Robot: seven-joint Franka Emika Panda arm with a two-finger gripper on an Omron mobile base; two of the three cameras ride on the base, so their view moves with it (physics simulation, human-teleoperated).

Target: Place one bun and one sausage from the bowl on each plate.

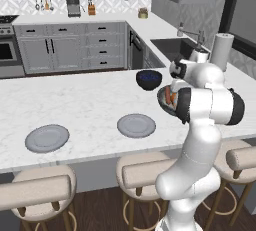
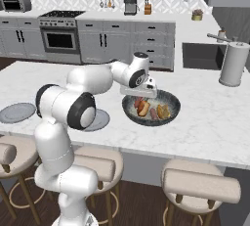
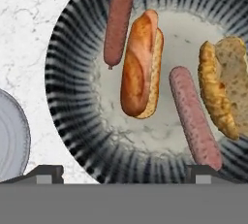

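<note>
The wide grey bowl [image 3: 68,72] with its pale speckled inside holds two sausages and two buns. A reddish sausage [image 3: 117,19] lies beside a golden bun [image 3: 140,68]; a pinker sausage [image 3: 195,119] lies beside a second bun [image 3: 223,85]. My gripper [image 3: 123,174] hovers over the bowl's near side, open, its fingers wide apart with nothing between them. From the right base, the gripper [image 2: 141,95] hangs above the bowl [image 2: 173,103]. Both grey plates [image 1: 47,138] [image 1: 136,125] lie bare near the counter's front edge. The arm hides most of the bowl [image 1: 163,97] in the left base view.
A small dark blue bowl [image 1: 149,79] stands just behind the grey bowl. A paper towel roll [image 2: 233,63] and the sink [image 2: 202,56] are at the counter's far right. Padded stools [image 2: 200,183] line the front of the island.
</note>
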